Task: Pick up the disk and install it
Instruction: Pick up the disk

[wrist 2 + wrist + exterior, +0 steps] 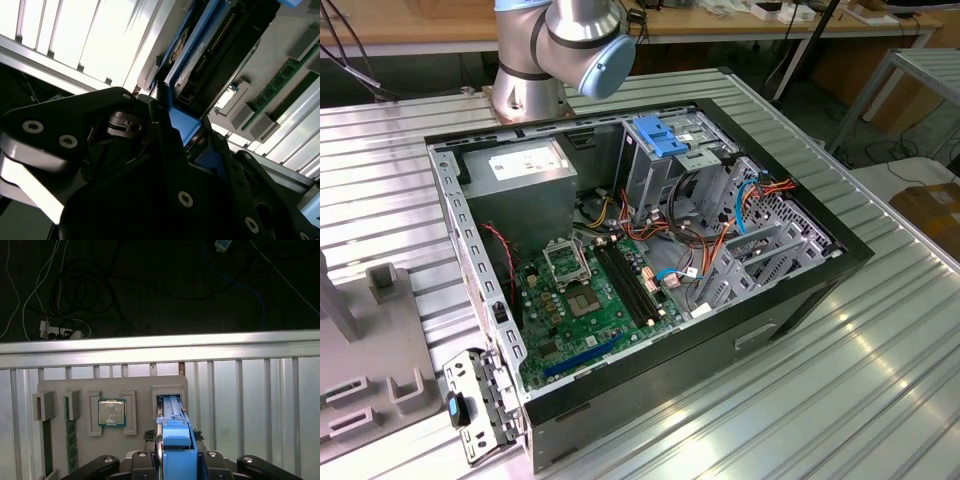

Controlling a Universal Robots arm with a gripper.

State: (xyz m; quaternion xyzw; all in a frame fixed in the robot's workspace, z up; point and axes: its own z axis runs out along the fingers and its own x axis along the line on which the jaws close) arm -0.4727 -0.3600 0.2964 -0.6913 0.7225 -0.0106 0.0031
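In the exterior view the arm (570,40) rose at the back of the table, behind the open case (800,290); a grey tray (380,330) lay just beside the case on the exterior view's left.

In the second wrist view the gripper (185,135) looked clamped on the disk (210,55), with a dark finger (159,117) against one broad side and its partner against the other; the disk's long axis ran straight away from the gripper, in line with it; seen edge-on, it showed a dark body, a blue rail, a strip of white label and a row of connector pins.

In the first wrist view the gripper (177,457) gripped the near end of the disk (176,432); the far end sat in a slot of the tray (135,385), well apart from the case and near a square chip (111,412); the disk thus stood on end, blue rail uppermost toward the camera; I judged that everything turned on that axis, since the slot walls flanked the disk closely and left freedom only straight along it.
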